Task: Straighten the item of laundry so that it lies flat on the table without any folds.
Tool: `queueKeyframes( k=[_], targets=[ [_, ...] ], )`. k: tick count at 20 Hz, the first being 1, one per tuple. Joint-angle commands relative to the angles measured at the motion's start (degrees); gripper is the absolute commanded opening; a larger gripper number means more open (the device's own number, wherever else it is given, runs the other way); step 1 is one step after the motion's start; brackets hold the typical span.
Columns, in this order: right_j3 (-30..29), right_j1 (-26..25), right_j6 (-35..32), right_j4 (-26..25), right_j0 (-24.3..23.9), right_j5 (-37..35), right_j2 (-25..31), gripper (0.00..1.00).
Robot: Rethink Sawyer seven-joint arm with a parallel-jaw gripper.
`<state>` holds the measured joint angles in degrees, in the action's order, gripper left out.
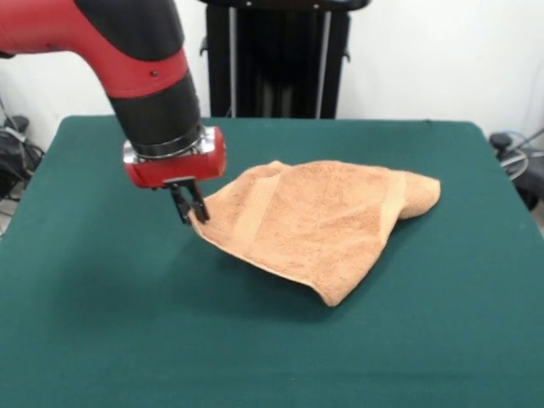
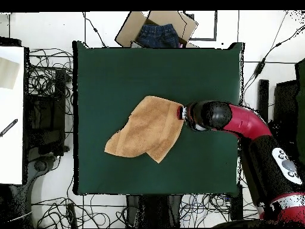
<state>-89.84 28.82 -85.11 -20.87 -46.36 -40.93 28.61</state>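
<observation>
The item of laundry (image 1: 314, 223) is an orange-tan terry towel lying rumpled on the green table (image 1: 93, 331), with its right end folded over and a woven band stripe showing near its left side. In the overhead view the towel (image 2: 146, 128) sits near the table's (image 2: 119, 65) middle as an uneven four-sided shape. My gripper (image 1: 192, 212) comes down at the towel's left corner, its fingers close together and pinched on that corner's edge. From above, the gripper (image 2: 180, 111) meets the towel's right-hand corner.
A cardboard box holding blue denim (image 2: 158, 30) lies past the table's top edge in the overhead view. Cables (image 2: 50, 77) spread over the floor around the table. A white surface (image 2: 11, 113) stands to the left. A black stand (image 1: 276, 59) rises behind the table.
</observation>
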Motion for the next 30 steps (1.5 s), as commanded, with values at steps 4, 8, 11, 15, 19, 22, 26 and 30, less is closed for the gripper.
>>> queueKeyframes(
  k=[4,8,11,15,19,22,26,30],
  targets=[
    [-3.04,-1.22,9.94,-4.92,-0.69,0.90,4.77,0.00],
    [-3.57,-2.07,9.47,-5.28,-0.85,2.56,4.95,0.00],
    [-3.59,-2.65,9.28,-5.61,-0.94,3.40,5.13,0.00],
    [-2.81,-3.27,9.87,-6.32,-0.98,3.02,5.26,0.00],
    [-4.76,-0.89,10.38,-6.36,-2.89,0.57,5.19,0.00],
    [-11.14,6.18,8.76,-5.23,-5.07,-0.51,5.81,0.00],
    [-17.70,11.37,7.83,-4.47,-8.65,0.98,7.67,0.00],
    [-19.24,11.29,8.91,-5.46,-11.72,1.63,9.30,0.00]
  ],
)
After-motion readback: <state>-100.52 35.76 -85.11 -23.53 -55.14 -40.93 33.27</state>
